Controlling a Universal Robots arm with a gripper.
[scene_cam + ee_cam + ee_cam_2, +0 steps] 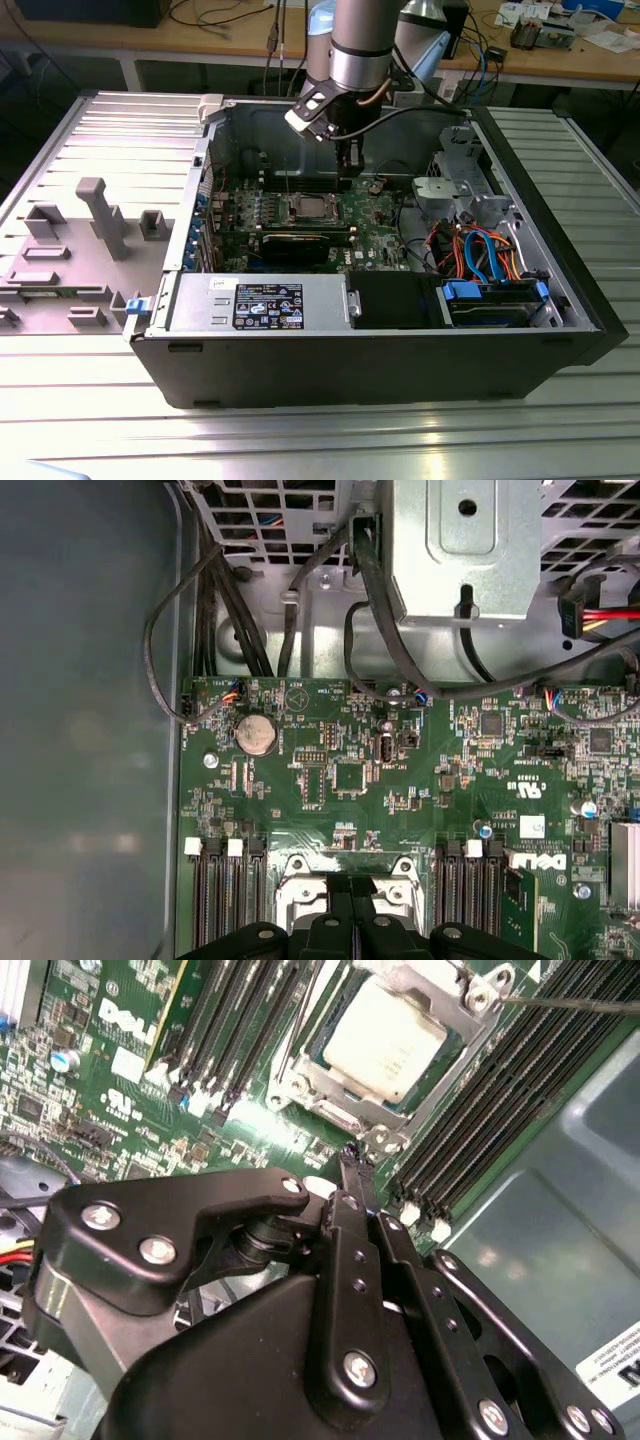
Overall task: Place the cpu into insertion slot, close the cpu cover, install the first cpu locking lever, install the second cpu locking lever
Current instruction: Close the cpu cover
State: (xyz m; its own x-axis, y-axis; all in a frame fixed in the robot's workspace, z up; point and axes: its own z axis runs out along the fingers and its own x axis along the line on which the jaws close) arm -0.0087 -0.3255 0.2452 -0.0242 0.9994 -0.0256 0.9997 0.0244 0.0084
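Note:
Inside the open computer case (300, 370), the cpu (307, 208) sits in the insertion slot on the green motherboard (378, 212). In the second wrist view its silver-grey top (385, 1035) shows through the window of the cpu cover (335, 1112), which lies flat over it. A thin metal lever rod (570, 1002) runs off from the cover's corner. My gripper (352, 172) hangs above the board, just to the exterior view's right of the socket. Its black fingers are shut with nothing between them (348, 1160). In the first wrist view the gripper (352, 915) overlaps the socket's silver frame (400, 875).
Black memory slots (480, 1110) flank the socket on both sides. A power supply box (260, 303) and a blue-fronted drive bay (490, 300) line the near wall, with orange and blue cables (480, 250) beside them. A grey fixture plate (90, 240) lies at the exterior view's left.

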